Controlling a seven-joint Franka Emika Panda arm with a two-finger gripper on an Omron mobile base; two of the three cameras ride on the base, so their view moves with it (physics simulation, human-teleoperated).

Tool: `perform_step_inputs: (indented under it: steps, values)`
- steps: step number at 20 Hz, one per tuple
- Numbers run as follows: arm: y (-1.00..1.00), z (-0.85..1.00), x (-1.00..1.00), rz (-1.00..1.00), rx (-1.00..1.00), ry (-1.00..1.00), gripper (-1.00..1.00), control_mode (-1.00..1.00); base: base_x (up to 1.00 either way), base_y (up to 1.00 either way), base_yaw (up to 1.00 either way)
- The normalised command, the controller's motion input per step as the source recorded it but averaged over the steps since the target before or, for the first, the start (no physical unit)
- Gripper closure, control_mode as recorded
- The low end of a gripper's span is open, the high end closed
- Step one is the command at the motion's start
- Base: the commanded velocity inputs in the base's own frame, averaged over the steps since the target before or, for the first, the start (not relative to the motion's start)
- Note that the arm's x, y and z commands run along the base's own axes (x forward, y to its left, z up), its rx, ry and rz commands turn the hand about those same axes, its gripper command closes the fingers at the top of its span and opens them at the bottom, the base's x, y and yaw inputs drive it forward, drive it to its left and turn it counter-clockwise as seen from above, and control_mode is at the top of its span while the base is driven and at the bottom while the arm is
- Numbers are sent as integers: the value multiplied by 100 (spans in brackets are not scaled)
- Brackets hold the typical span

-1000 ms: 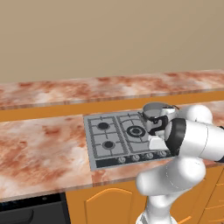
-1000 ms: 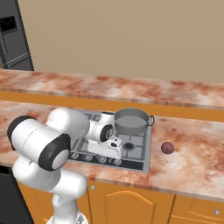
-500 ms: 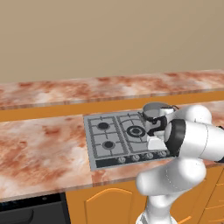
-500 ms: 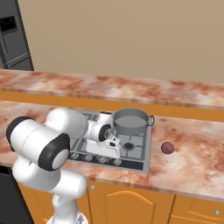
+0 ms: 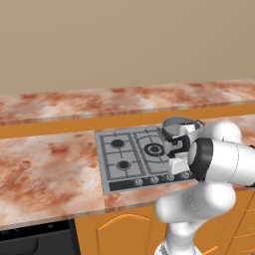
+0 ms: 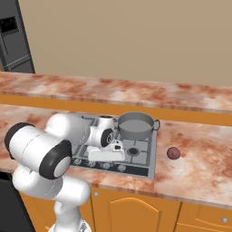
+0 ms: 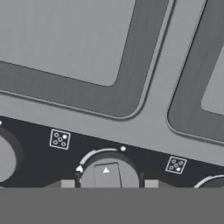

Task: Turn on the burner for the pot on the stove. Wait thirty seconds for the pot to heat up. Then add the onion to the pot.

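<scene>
The stove [image 5: 110,174] [image 6: 147,156] lies in the marble counter, and the grey pot [image 5: 179,127] [image 6: 135,125] stands on its back right burner. The reddish-purple onion [image 6: 173,152] rests on the counter right of the stove. My gripper [image 7: 109,183] points down at the black knob strip, its hand low over the stove's front right [image 5: 175,167] [image 6: 113,155]. In the hand view a round grey knob [image 7: 107,173] sits between the two fingertips [image 7: 68,183], which do not yet touch its sides. The gripper is not yet shut on that knob.
Grey grate bars [image 7: 131,65] run just behind the knob strip. Neighbouring knobs [image 7: 4,157] flank the one between the fingertips. A raised marble ledge [image 6: 113,90] runs behind the counter, and a dark appliance [image 6: 13,41] stands at the far left.
The jaws have not closed onto the knob over the last second. The arm and hand have stayed almost in place; the pot and onion have not moved.
</scene>
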Motion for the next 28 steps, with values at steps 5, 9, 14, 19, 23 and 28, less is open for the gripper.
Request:
perform_step_inputs:
  steps: [5, 9, 14, 19, 23, 28]
  values:
    - [-3, -20, 0, 59, 23, 1, 100, -100, 0, 0, 0]
    - [-10, -23, 0, 60, 30, 4, 100, -100, 0, 0, 0]
    - [-2, -24, 2, 58, 28, 8, 100, -100, 0, 0, 0]
    - [0, -19, 6, 54, 21, 8, 100, -100, 0, 0, 0]
    - [0, -23, 5, 55, 15, 9, 100, -100, 0, 0, 0]
    - [0, -25, 5, 55, 11, 11, 100, -100, 0, 0, 0]
